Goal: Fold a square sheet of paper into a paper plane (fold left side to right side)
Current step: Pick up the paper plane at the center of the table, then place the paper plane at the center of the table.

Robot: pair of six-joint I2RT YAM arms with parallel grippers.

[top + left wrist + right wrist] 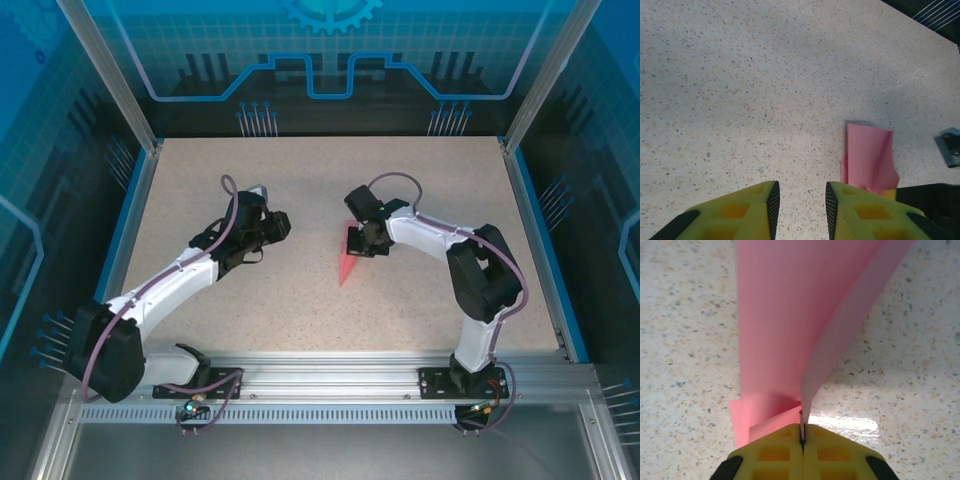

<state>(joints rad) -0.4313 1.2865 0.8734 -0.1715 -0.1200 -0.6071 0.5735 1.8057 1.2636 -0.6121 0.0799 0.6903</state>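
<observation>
At paper plane [775,330] wide end, right tool [802,434] gripping raised flap; left tool [800,200] hovering open beside paper plane. Best: keeping edges aligned while laying flap.

Wide end of paper plane [347,265] under right tool [360,243]; far end past wrist view's edge.
</observation>
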